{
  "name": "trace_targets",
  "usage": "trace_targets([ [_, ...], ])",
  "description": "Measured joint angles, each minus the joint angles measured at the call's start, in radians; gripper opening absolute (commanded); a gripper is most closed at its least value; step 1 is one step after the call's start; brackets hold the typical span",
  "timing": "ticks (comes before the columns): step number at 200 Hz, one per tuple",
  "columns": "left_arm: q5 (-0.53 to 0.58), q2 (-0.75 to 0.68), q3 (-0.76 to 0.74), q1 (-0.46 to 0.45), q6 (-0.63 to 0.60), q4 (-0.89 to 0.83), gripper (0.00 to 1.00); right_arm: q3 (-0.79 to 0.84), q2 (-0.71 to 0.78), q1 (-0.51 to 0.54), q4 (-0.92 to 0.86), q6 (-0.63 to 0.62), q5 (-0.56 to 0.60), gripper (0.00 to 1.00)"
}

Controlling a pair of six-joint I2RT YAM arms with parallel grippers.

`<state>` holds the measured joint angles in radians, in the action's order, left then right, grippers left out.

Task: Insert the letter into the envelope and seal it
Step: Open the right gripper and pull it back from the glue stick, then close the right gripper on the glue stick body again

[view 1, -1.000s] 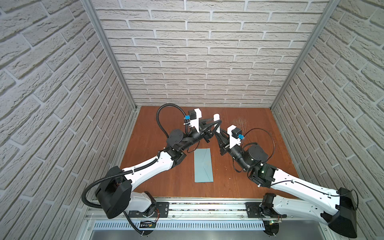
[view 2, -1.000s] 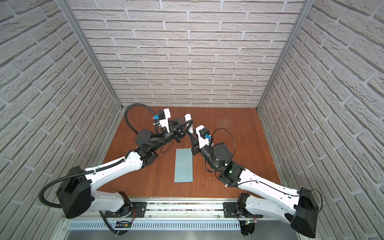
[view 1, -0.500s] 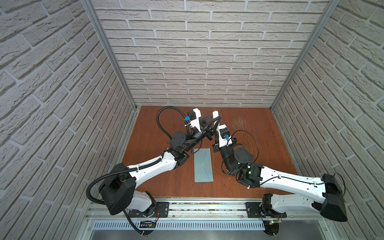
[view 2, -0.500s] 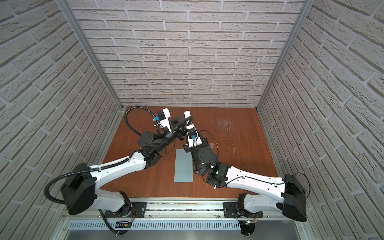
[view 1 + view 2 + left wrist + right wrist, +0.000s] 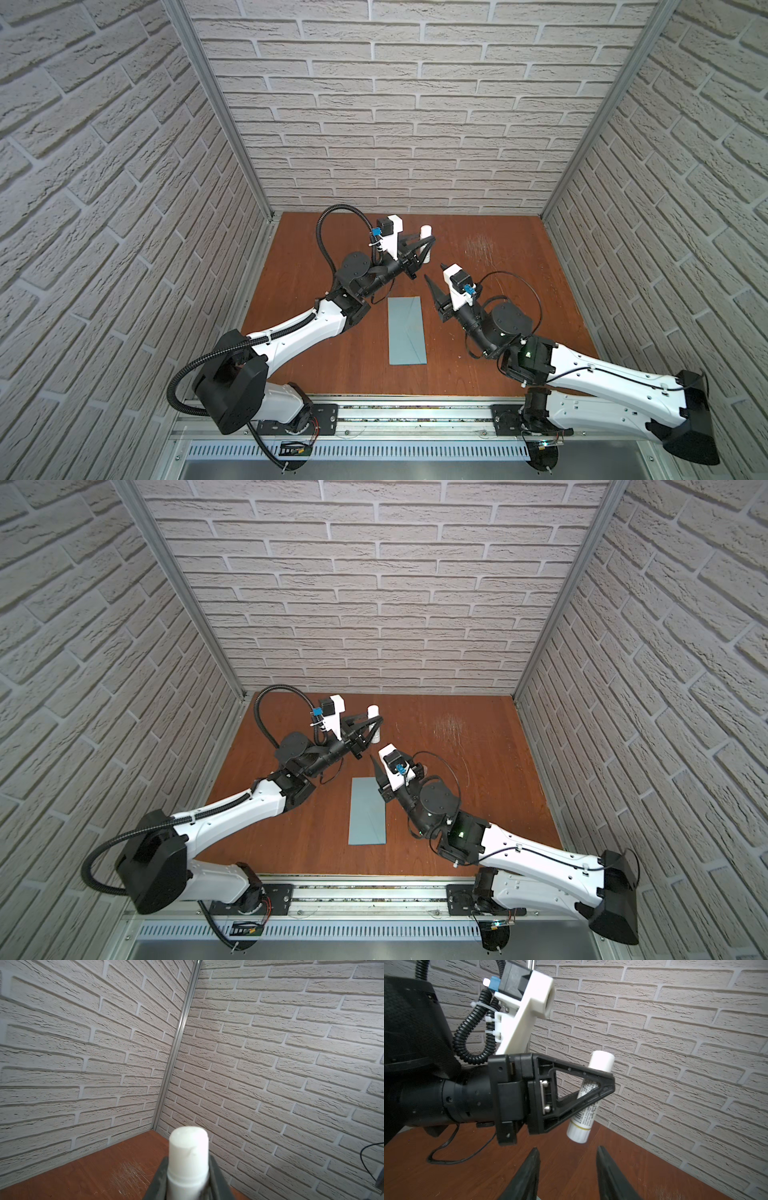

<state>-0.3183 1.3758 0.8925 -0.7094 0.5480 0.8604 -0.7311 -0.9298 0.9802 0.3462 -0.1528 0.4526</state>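
The right gripper now stands apart and pulled clear of the stick, which the left gripper alone clamps; the envelope lies closed, so sealing looks nearly finished.

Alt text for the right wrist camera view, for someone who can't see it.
The black left gripper holds a white cylindrical stick, tilted, in its shut jaws above the reddish-brown wooden table. Nearest the camera, the right gripper stands open and empty; a white brick wall is behind.

Both top views overhead, sharing table, wrist views close, facing walls
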Motion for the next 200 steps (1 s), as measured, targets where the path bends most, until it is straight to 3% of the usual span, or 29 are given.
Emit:
trace_targets([
  [33,-0.151,0.004,0.0,0.062,0.1,0.043,0.0,0.0,0.03,-0.15,-0.047,0.095,-0.26,0.45],
  [69,-0.282,0.05,0.0,0.102,0.266,0.243,0.0,0.0,-0.015,-0.307,-0.021,0.248,-0.548,0.45],
  [103,-0.372,0.117,0.0,0.108,0.4,0.381,0.0,0.002,-0.09,-0.382,0.076,0.368,-0.749,0.51],
  [145,-0.42,0.128,0.0,0.108,0.45,0.426,0.0,0.002,-0.16,-0.404,0.192,0.474,-0.912,0.52],
  [200,-0.439,0.128,0.005,0.108,0.463,0.453,0.0,0.002,-0.19,-0.416,0.262,0.526,-0.989,0.35],
])
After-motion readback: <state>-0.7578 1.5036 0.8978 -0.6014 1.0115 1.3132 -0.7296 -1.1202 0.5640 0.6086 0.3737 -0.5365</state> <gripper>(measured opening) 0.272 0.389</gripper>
